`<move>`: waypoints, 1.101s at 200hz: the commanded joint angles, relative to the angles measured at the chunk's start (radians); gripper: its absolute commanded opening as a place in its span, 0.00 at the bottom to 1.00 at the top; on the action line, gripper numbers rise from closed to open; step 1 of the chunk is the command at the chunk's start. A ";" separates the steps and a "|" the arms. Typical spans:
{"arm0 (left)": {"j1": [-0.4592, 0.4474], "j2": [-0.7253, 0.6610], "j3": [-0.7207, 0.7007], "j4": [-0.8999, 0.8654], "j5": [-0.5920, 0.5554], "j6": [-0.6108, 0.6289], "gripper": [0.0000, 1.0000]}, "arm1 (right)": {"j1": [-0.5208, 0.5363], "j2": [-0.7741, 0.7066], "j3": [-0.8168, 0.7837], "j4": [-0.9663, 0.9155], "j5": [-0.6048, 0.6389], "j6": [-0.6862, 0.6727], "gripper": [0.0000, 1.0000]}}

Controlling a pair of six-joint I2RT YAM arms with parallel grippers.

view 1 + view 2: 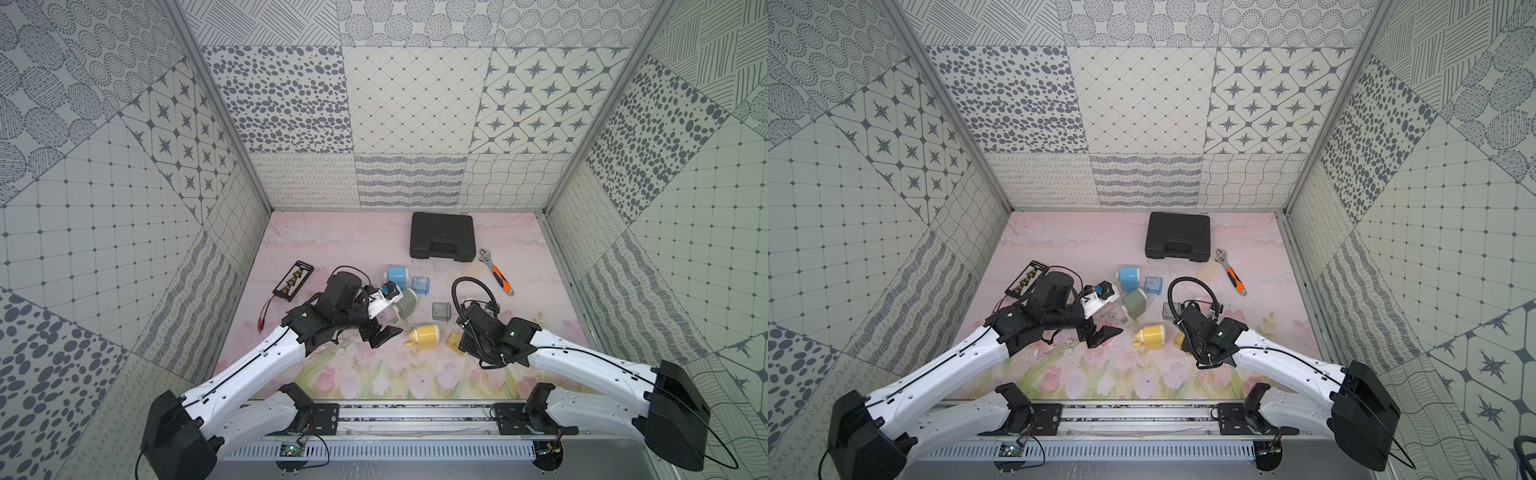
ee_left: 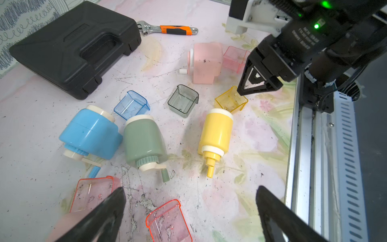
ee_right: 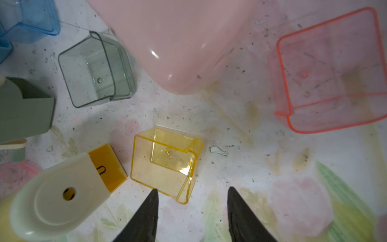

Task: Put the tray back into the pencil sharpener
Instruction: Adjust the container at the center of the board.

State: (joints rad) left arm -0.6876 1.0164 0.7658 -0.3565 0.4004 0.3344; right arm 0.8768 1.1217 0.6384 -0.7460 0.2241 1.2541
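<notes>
Pick-up step: the yellow tray [image 3: 165, 165] is about to be grasped by the right gripper [image 3: 192, 190].
Its black fingers [image 3: 144, 215] are held partly apart and empty, with the clear, thin-walled tray's corner just ahead of the tips; closing on one wall seems needed. Left of the tray lies the glossy yellow pencil sharpener [image 3: 58, 197]. The left gripper [image 2: 190, 188] is spread wide, empty.

Robot lab cell: patterned wall panels [image 1: 415, 99], alu frame [image 1: 220, 108], mounting rail [image 1: 415, 419]

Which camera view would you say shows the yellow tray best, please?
The right wrist view: the yellow tray sits large near the middle of the picture, with its rim and inner walls clear. The left wrist view shows it smaller and farther off. In both top views only a yellow sliver shows beside the right arm.
</notes>
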 commanded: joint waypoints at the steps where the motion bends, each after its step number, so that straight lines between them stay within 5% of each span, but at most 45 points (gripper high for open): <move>1: -0.051 0.030 0.023 -0.039 -0.063 0.073 0.97 | 0.001 0.024 -0.025 0.088 0.024 0.077 0.49; 220: -0.082 0.166 0.153 -0.251 -0.039 0.218 0.99 | -0.027 0.100 0.003 0.056 0.022 -0.053 0.05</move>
State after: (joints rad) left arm -0.7696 1.1954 0.9115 -0.5308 0.3519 0.4850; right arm 0.8513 1.2423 0.6170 -0.6743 0.2432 1.2480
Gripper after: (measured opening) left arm 0.988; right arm 0.068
